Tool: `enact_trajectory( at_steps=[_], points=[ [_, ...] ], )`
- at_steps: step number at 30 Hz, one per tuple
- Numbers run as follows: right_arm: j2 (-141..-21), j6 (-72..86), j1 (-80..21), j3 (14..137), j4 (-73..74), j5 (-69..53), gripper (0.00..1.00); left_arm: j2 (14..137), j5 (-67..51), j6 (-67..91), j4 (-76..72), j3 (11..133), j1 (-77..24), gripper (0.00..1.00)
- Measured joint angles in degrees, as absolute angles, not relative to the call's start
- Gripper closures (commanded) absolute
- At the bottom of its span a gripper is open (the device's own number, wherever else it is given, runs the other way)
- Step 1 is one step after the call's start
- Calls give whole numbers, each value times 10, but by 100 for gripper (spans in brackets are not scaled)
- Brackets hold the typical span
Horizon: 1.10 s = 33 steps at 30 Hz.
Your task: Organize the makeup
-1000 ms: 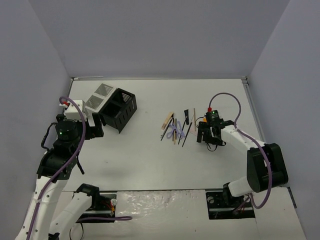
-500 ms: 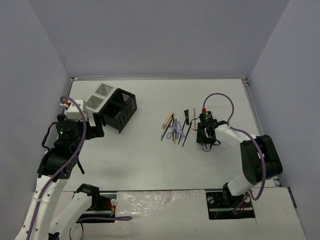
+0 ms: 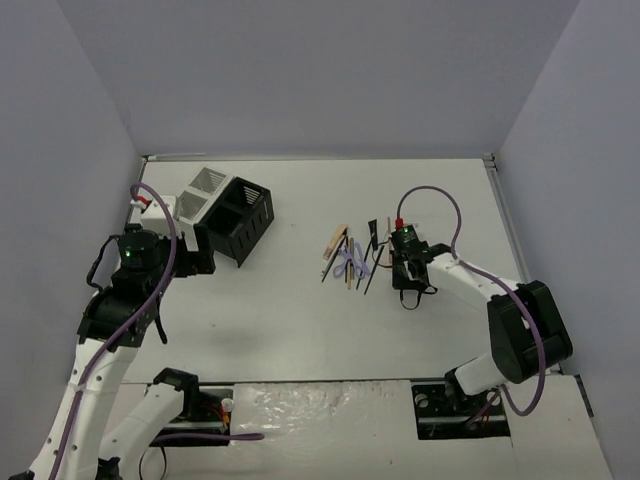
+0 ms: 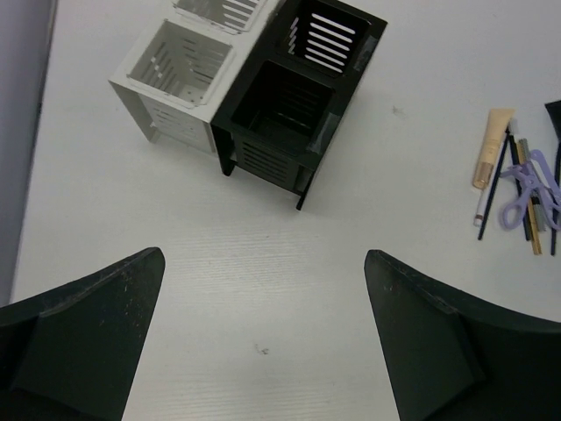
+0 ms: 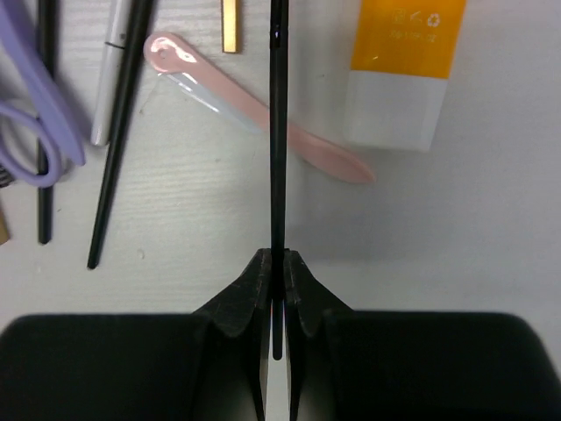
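The makeup point(image 3: 350, 258) lies in a loose row on the table, right of centre. My right gripper point(image 5: 278, 256) is shut on the near end of a thin black pencil point(image 5: 278, 132), which crosses over a pink stick point(image 5: 320, 153). Beside it are an orange tube with a white cap point(image 5: 401, 61), a lilac loop point(image 5: 35, 114) and another black pencil point(image 5: 118, 149). From above, the right gripper point(image 3: 402, 270) sits at the row's right edge. My left gripper point(image 4: 265, 256) hangs open over bare table, short of the boxes; a beige stick point(image 4: 491, 145) and the lilac loop point(image 4: 526, 180) show at that view's right.
A black mesh box point(image 3: 240, 220) joined to a white mesh box point(image 3: 200, 190) stands at the back left, both with open tops point(image 4: 289, 110). Grey walls close in the table on three sides.
The right gripper went from partly open to shut on the thin black pencil and shifted slightly left towards the row. The left arm edged a little towards the boxes, still open.
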<state>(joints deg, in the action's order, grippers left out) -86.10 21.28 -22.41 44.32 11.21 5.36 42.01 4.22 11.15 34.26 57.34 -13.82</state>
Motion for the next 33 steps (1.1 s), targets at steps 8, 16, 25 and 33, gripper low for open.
enact_trajectory(
  at_steps=[8,16,25,33],
  points=[
    [-726,191,-311,509,133,55,100,523,-92,182,352,663,-140,3],
    [-612,137,-385,531,-52,-44,100,670,-201,281,287,757,-237,4],
    [-645,119,-423,516,-202,-140,100,737,-231,350,163,800,-302,16],
    [-648,119,-429,506,-249,-162,100,737,-219,373,99,796,-314,49]
  ],
)
